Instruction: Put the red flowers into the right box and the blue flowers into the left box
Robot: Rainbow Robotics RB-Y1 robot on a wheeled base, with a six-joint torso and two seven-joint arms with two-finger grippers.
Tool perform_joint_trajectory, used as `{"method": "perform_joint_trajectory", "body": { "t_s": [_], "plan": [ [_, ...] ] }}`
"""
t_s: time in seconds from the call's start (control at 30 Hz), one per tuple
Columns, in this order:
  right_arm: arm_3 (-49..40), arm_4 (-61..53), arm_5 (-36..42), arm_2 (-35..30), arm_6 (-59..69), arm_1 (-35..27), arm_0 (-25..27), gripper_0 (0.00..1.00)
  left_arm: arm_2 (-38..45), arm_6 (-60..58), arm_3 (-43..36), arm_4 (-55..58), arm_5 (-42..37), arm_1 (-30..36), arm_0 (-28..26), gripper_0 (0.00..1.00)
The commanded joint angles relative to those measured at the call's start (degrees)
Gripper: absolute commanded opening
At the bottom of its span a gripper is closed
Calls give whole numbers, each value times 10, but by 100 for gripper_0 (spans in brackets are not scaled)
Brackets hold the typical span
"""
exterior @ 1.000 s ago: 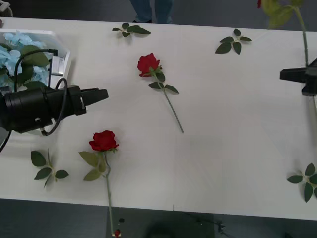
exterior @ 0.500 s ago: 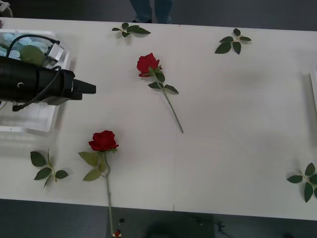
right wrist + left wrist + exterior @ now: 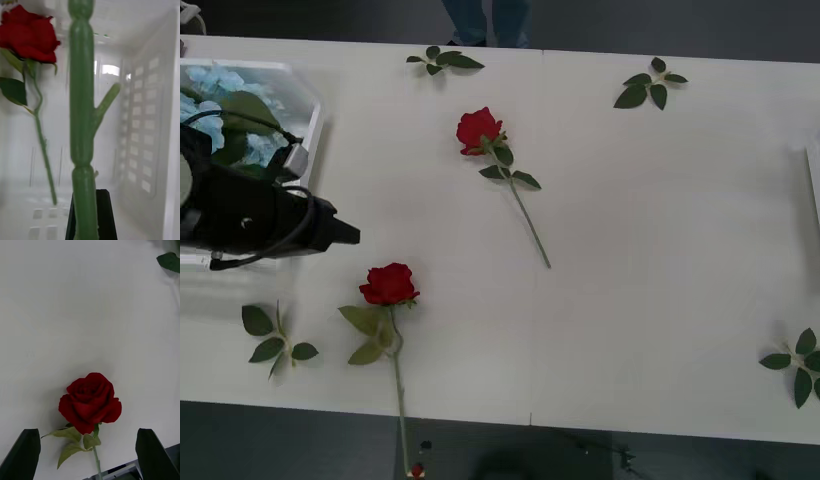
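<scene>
My open left claw (image 3: 90,455) hangs above the near red rose (image 3: 389,284), its stem running toward my side of the worktop (image 3: 660,250).

My left arm (image 3: 240,215) is a thick black cylinder with black cables looping over it and a small grey connector. My left gripper (image 3: 90,450) has two flat black fingers (image 3: 24,453).

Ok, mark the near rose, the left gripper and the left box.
near rose (image 3: 389,284), front view, on its bloom
left gripper (image 3: 90,453), left wrist view, midway between its fingertips
left box (image 3: 315,112), front view, on its rim
</scene>
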State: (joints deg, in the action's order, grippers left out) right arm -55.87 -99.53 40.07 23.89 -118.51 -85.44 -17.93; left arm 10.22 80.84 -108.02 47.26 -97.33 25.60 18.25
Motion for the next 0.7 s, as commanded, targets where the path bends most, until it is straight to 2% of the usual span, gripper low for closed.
{"method": "perform_joint_trajectory", "body": {
  "t_s": [0.03,0.17,0.2,0.23,0.27,0.3,0.33,0.37,0.53,0.7],
  "plan": [
    [12,18,0,-8,17,-9,-3,0,-35,-33,-78,-49,45,-6,-49,73],
    [8,17,0,-8,14,-9,3,0,-73,-39,-107,-84,96,-6,-89,73],
    [7,17,0,-8,14,-9,3,12,-79,-40,-112,-89,107,-6,-96,73],
    [7,15,0,-8,14,-9,3,42,-85,-40,-115,-96,118,-6,-104,73],
    [6,15,0,-8,14,-9,3,76,-91,-40,-118,-102,130,-6,-112,73],
    [6,14,0,-8,14,-9,3,91,-95,-40,-120,-108,137,-6,-117,73],
    [5,13,0,-8,14,-9,3,91,-106,-40,-125,-121,153,-6,-129,73],
    [3,12,1,-8,14,-9,3,100,-115,-39,-131,-133,168,-6,-140,74],
    [1,2,2,-8,14,-9,6,100,-146,-39,-148,-175,210,-6,-173,74],
    [-1,1,2,-8,13,-9,6,100,-164,-31,-150,-197,258,-6,-202,89]
  ]
}}
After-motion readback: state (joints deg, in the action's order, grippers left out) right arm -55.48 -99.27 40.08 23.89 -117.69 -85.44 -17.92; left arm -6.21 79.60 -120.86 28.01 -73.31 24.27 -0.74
